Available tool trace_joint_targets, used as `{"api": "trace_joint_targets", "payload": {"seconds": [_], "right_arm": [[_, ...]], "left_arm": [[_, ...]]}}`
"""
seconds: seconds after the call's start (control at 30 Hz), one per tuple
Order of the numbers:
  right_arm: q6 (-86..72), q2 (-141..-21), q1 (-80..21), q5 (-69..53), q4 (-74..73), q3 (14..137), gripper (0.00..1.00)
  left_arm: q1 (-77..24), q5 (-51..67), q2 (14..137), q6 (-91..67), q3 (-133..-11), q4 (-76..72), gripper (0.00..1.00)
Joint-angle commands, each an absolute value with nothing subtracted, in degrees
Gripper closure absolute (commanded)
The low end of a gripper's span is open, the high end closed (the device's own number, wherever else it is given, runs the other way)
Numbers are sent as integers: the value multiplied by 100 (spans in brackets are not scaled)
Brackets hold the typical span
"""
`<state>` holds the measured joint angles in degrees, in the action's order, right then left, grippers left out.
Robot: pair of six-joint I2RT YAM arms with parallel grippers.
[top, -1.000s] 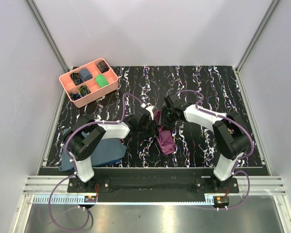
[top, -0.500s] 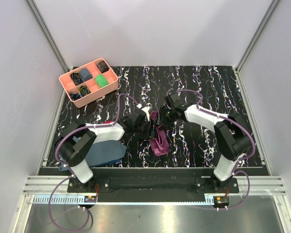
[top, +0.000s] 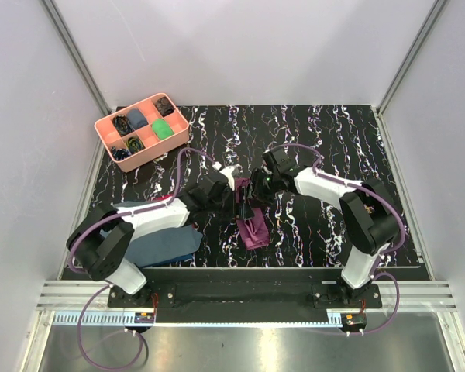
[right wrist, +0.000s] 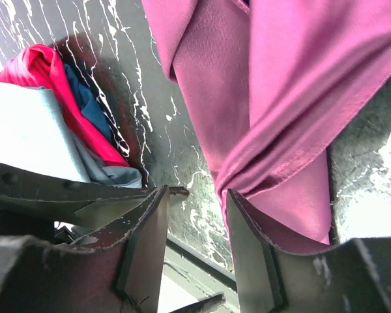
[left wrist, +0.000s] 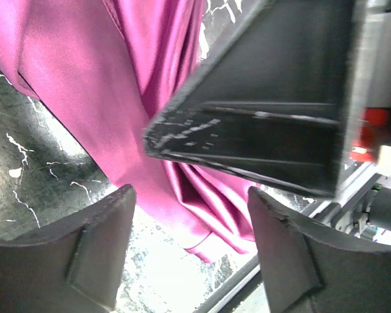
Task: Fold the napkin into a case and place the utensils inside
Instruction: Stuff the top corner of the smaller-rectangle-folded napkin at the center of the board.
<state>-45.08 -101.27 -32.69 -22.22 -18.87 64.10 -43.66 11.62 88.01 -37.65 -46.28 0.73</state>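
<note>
- Napkin (top: 253,229), plum-purple: lies bunched in a long rumpled strip on the black marbled bench (top: 318,139), between the two arms, folds loose and uneven.
- Left claw (top: 239,205): stands wide apart, clamped on nothing; sits over the strip, about at its middle.
- Left wrist view: shows both fingers (left wrist: 94,251) spread at the bottom edge, with magenta folds running down in front of the tips and one lobe of cloth ending over the gap between them; cannot tell whether cloth and fingers touch.
- Right claw (top: 256,187): sits at the strip's far end, facing the left claw and close to it; stands partly apart, with bare bench showing through the gap.
- Right wrist view: shows cloth gathered to a point at the tip of the finger on the picture's right, then draping past that finger's outer side; looks to rest against it, not pinched between the two.
- Red cloth (right wrist: 42,68) and slate-blue cloth (top: 167,242): lie heaped together by the left arm, apart from the napkin.
- Pink tray (top: 108,133): sits at the bench's far left corner, well apart from both claws.
</note>
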Motion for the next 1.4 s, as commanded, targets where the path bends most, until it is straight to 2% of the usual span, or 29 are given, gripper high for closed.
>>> {"api": "trace_joint_targets", "payload": {"seconds": [0.0,0.2,0.37,0.53,0.63,0.67,0.7,0.87,1.37], "right_arm": [[-4649,-10221,-3296,-2470,-1521,6381,50],[-4913,-10284,-3296,-2681,-1222,6354,50],[-4887,-9845,-3173,-2198,-1493,6302,50],[-4554,-9475,-2436,-2205,-1696,6065,47],[-4089,-9466,-2102,-2399,-1722,5994,27],[-3983,-9535,-2057,-2443,-1705,6020,17],[-3886,-9597,-2013,-2565,-1722,6055,15],[-3568,-10124,-1934,-2821,-1618,6275,15],[-3788,-11249,-1942,-3462,-308,6310,16]], "left_arm": [[-4386,1002,8569,-3955,-4535,62,23],[-4386,1002,9122,-4052,-4658,-140,23],[-4359,713,9413,-3911,-4816,-185,24],[-4298,668,9659,-3823,-4852,-114,26],[-4298,712,9633,-3841,-4729,-202,32],[-4298,729,9633,-3832,-4702,-202,34],[-4298,738,9598,-3832,-4676,-220,35],[-4298,808,9519,-3850,-4562,-246,45],[-4298,976,9475,-3867,-4517,-369,55]]}}
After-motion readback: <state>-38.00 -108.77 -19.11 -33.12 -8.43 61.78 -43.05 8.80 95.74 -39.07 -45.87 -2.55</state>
